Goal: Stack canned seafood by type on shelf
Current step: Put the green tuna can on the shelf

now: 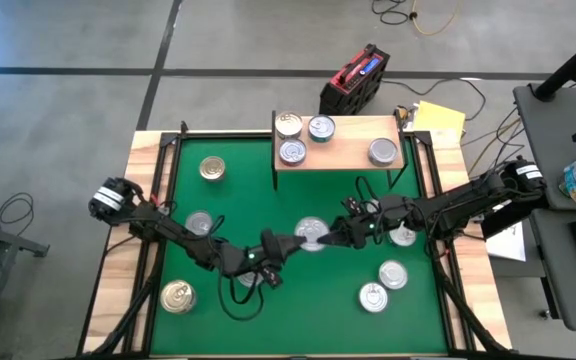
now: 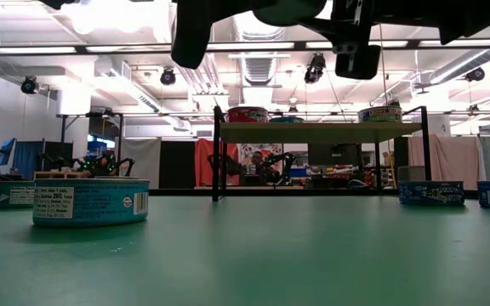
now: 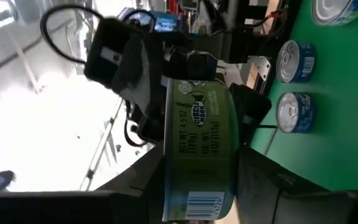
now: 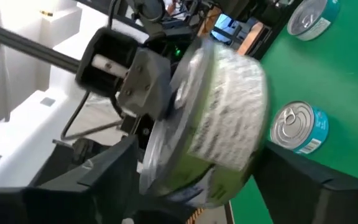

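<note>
A green-labelled can of seafood [image 3: 197, 124], silver top up [image 1: 311, 232], hangs above the middle of the green mat [image 1: 268, 190] between my two grippers. My left gripper [image 1: 290, 243] comes in from the table's left and is shut on it. My right gripper [image 1: 334, 236] comes in from the right and is open, its fingers standing on either side of the same can [image 4: 222, 124]. The light-wood shelf [image 1: 343, 152] stands at the mat's far edge with several silver-topped cans [image 1: 292, 152] on it. My left gripper pinches the can's two flat faces [image 3: 166, 168] between its fingers, one on each face, at the can's left side. The fingers come in level from the table's left. The can sits level and lifted clear of the mat. My right gripper's fingers [image 4: 114, 177] flank the can; whether they touch it I cannot tell.
Loose cans lie on the mat: gold-topped ones at the far left [image 1: 211, 168] and near left [image 1: 177, 296], silver ones [image 1: 199, 223] [image 1: 392, 274] [image 1: 373, 297] [image 1: 402, 237]. A red and black case [image 1: 353, 78] sits on the floor behind the shelf.
</note>
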Robot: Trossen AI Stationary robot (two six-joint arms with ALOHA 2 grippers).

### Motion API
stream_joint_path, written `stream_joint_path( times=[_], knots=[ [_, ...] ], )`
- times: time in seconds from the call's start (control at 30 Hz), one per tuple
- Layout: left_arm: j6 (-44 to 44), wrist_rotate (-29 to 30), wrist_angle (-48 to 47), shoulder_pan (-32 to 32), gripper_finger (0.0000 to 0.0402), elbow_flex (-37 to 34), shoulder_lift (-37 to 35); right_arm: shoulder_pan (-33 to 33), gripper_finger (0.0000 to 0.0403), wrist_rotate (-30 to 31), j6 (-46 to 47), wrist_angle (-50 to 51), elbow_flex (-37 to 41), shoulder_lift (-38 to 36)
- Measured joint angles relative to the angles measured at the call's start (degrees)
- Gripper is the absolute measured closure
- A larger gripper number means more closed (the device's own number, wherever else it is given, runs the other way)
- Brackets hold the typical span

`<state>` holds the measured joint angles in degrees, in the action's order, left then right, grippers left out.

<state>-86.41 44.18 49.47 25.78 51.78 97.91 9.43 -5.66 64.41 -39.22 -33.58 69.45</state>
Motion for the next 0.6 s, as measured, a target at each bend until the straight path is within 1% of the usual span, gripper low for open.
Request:
stream_joint_path(
  times=[0.23, 0.37, 0.43, 0.6],
  knots=[
    [8.5, -0.4, 4.1, 0.0, 0.0271, -5.3, -3.1, 0.0, 0.0077, -2.0, -2.7, 2.1, 0.0, -0.9],
    [13.6, -3.2, 8.8, 0.3, 0.0271, -10.0, -5.5, 0.0, 0.0070, -1.9, -5.3, 6.6, 0.0, -2.1],
    [16.1, -4.1, 11.3, 0.5, 0.0271, -12.3, -7.0, 0.0, 0.0068, -1.8, -8.9, 8.2, 0.1, -2.8],
    [24.3, -8.5, 14.4, 0.5, 0.0271, -16.9, -9.5, 2.2, 0.0069, -0.2, -23.4, 9.8, 0.1, -4.7]
  ],
)
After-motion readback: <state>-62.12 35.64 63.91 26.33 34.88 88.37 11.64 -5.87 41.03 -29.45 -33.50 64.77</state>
